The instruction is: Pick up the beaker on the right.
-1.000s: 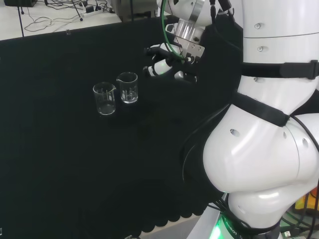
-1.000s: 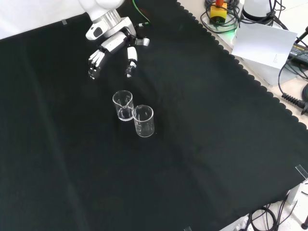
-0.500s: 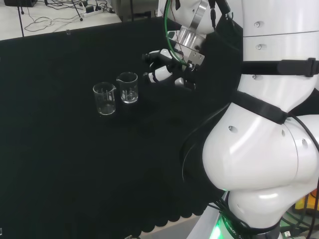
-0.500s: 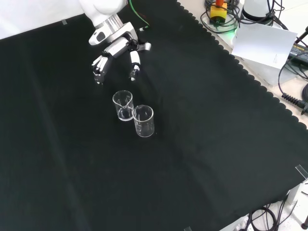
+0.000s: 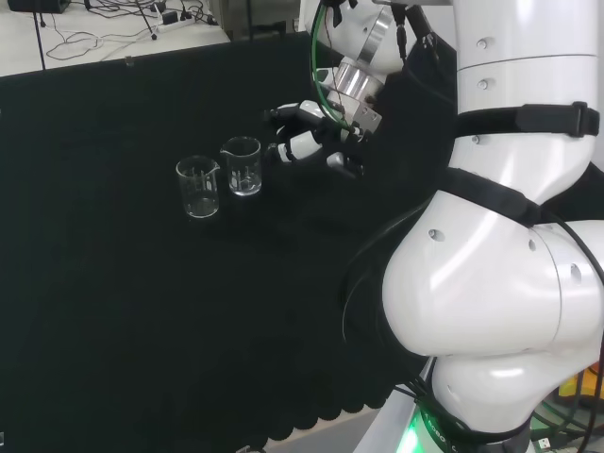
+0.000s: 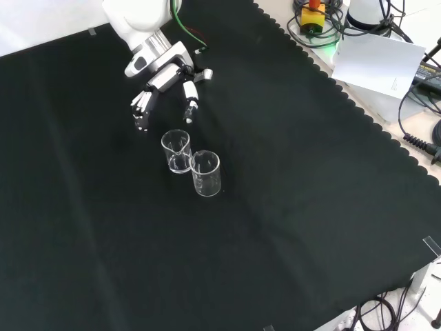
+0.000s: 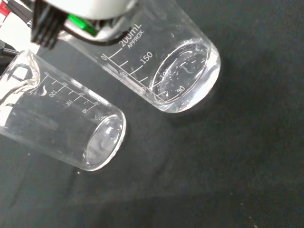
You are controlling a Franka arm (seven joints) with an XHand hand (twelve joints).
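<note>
Two clear beakers, the one nearest the hand holding a little clear liquid and the other empty, stand upright and close together on the black cloth. In the head view the right beaker is nearest the hand, with the left beaker beside it. In the front view the same beaker stands just below the hand, and the other beaker stands lower right of it. The hand is open with fingers spread towards the near beaker, a short gap short of it, touching nothing. The wrist view shows both close up, a large beaker and a second beaker.
The arm's own white links take up the right of the head view. A scalloped cloth edge runs along the front view's right, with cables and a white sheet beyond it.
The hand has come lower and nearer to the beakers, its fingers now just short of the near one. The beakers have not moved.
</note>
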